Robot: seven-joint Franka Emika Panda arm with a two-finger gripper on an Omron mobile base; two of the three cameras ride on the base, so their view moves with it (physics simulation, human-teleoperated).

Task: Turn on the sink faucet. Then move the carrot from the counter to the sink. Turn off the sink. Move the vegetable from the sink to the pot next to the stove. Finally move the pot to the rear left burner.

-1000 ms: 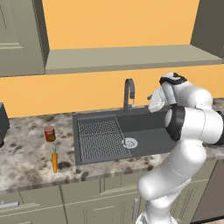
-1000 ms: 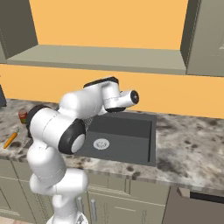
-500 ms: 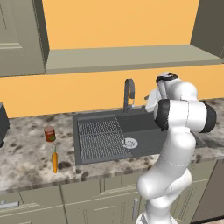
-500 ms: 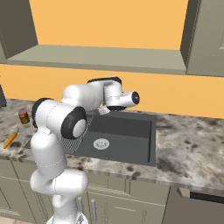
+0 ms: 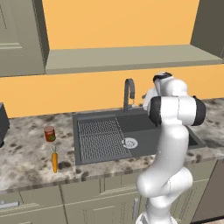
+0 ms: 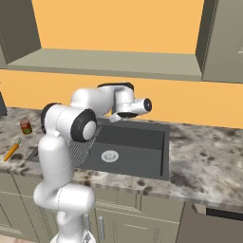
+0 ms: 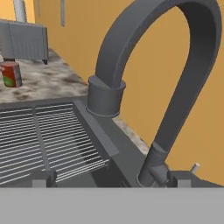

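The dark-grey sink faucet (image 7: 183, 74) arches right in front of my hand, its base (image 7: 153, 171) just ahead of the fingertips. My gripper (image 7: 109, 181) is open, and its two tips stand wide apart with nothing between them. From the base, the sink faucet (image 5: 128, 93) stands at the back rim of the sink (image 5: 140, 139), with my hand just to its right. The carrot (image 5: 54, 161) lies on the counter (image 5: 26, 153) left of the basin, and the carrot (image 6: 11, 151) lies far from the hand. The pot and the stove are out of view.
A red can (image 5: 49, 133) stands just behind the carrot, and the can (image 7: 11, 74) also shows beyond the ribbed drainer (image 7: 43, 140). A dark microwave (image 7: 24, 41) sits further left on the counter. A ledge and the orange wall rise close behind the faucet.
The arm has swung back towards the wall. The hand has moved in close to the right side of the faucet. The jaws have stayed wide open.
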